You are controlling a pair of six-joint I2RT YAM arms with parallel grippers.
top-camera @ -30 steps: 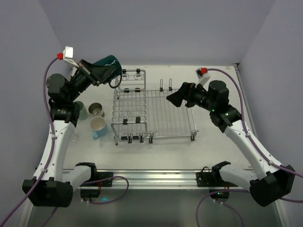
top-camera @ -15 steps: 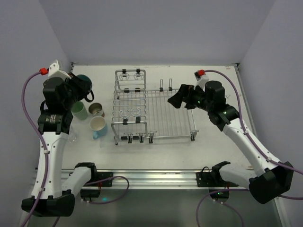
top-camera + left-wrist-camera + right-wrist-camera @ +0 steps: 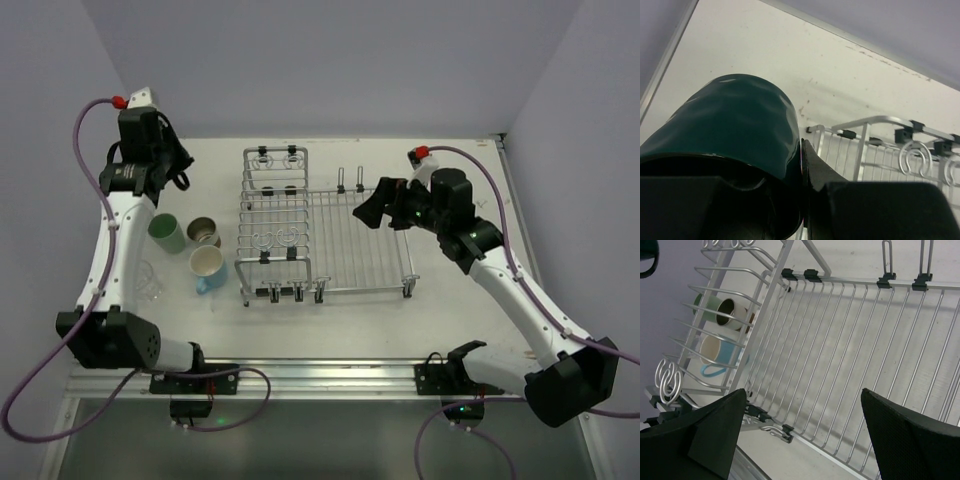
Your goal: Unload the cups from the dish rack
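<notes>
Above the pale worktop (image 3: 450, 310), upper left: pinching the dark teal cup (image 3: 735, 120) with the left end effector (image 3: 168, 166), now swung back toward the far corner. Holding the right end effector (image 3: 368, 212) spread wide over the dish rack (image 3: 330, 235), barely shifted.

Left of dish rack (image 3: 875, 145): teal cup (image 3: 735, 125), mouth end cut by frame bottom, rim behind dark fingers (image 3: 890, 210). Overhead, mostly lost against left gripper (image 3: 168, 165). Also left of rack, clear glass (image 3: 150, 283): outline too faint to trace (nearly invisible). Rack itself cropped in both wrist views.
</notes>
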